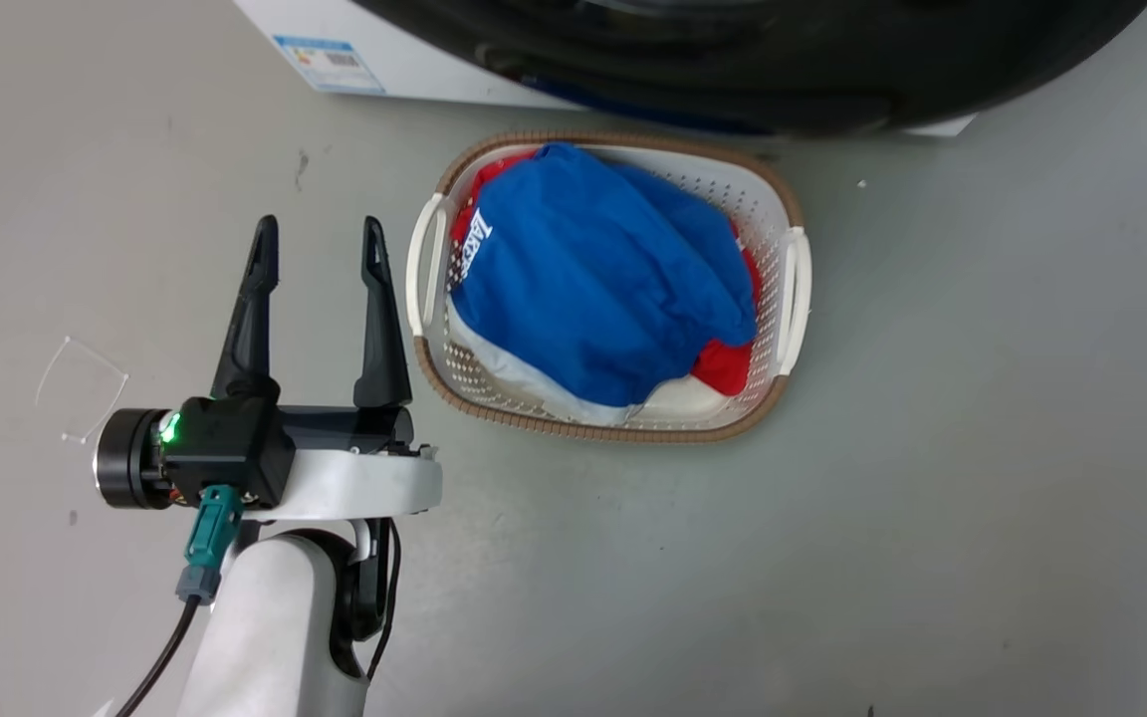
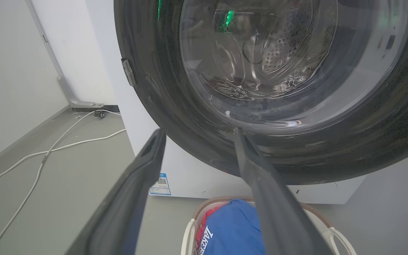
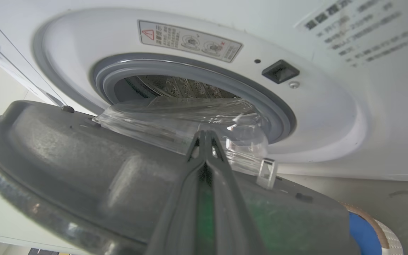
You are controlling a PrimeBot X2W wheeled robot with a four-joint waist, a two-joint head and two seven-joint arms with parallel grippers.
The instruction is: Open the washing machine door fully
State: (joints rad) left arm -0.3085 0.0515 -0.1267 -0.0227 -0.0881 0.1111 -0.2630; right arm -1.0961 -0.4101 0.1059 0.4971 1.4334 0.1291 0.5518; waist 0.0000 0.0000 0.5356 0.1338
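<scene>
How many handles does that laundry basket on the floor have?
2. One white handle is on the left side of the laundry basket, the other handle on its right side. The clothes heaped inside hide neither.

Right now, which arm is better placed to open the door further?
Right: its shut fingers are behind the washing machine door, on its inner side, ready to push outward. The left fingers stand open outside.

Light: bright, even, diffuse | Shadows: faint, soft on floor [image 1: 932, 498] | Glare: green and white reflections on washing machine door [image 2: 367, 141] glass | Focus: fingers [image 2: 129, 205] of left gripper [image 2: 198, 130] blurred | Edges: wide-angle bowing, wrist views
</scene>
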